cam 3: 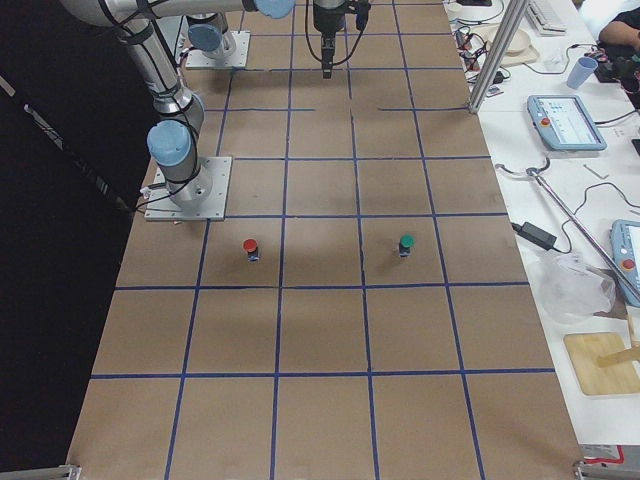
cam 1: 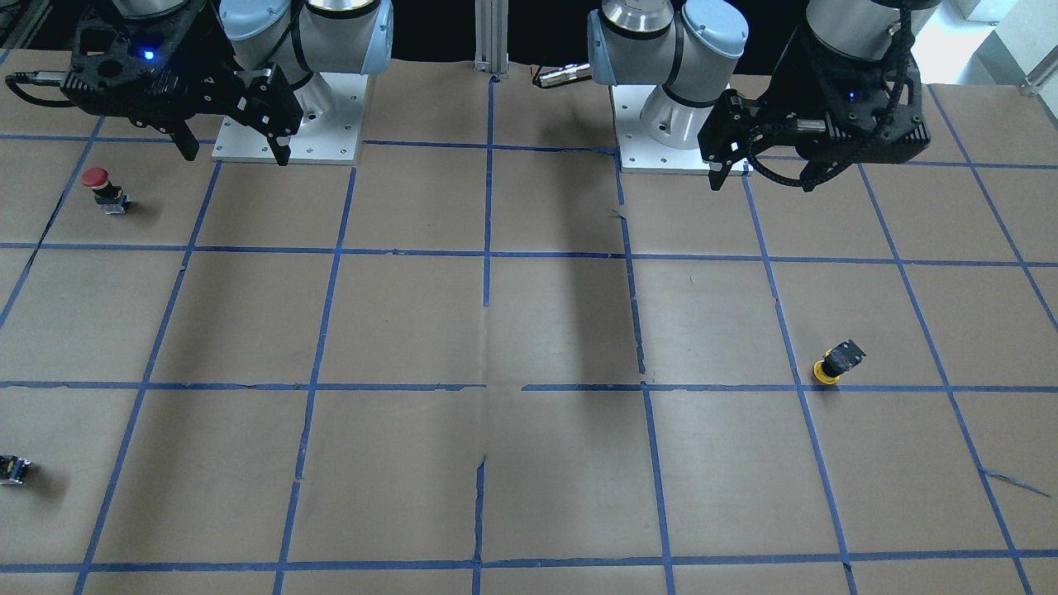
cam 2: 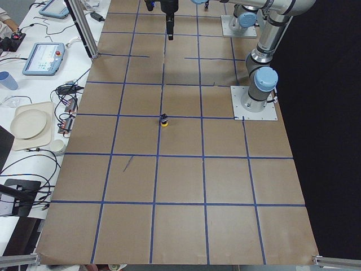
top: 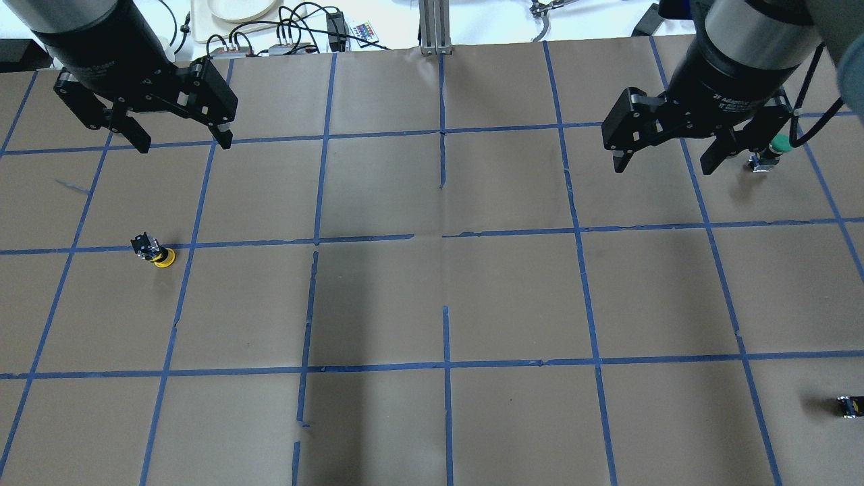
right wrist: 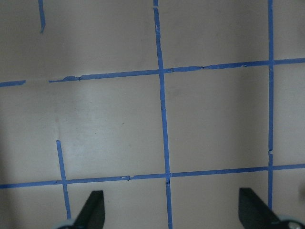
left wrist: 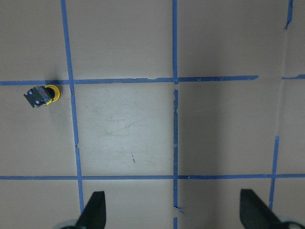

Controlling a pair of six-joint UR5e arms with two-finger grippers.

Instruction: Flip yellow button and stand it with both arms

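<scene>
Jaws are standing wide apart on both arms, folks, and neither pair is gripping anything. From the front-facing camera, the left gripper is hanging above the brown-paper table with fingers spread. The yellow button is sitting well apart from those jaws, lower in frame, just past the outer finger's line, cap low by a blue tape line and black body tipping up. The right gripper is hovering open too, a red button is standing near its outer side, and a small dark part is lying far off. Overhead now: the left gripper is gaping, with the yellow button resting well clear below its outer finger. The right gripper is also spread, a green button showing just past its outer finger. From the left side, the yellow button is showing yellow underneath, black on top. From the right side, the red button and green button are standing well apart. On the left wrist, the left gripper is holding its fingertips far apart, and the yellow button is lying ahead and off to one side. On the right wrist, the right gripper is open likewise, with paper and tape lines showing ahead.
</scene>
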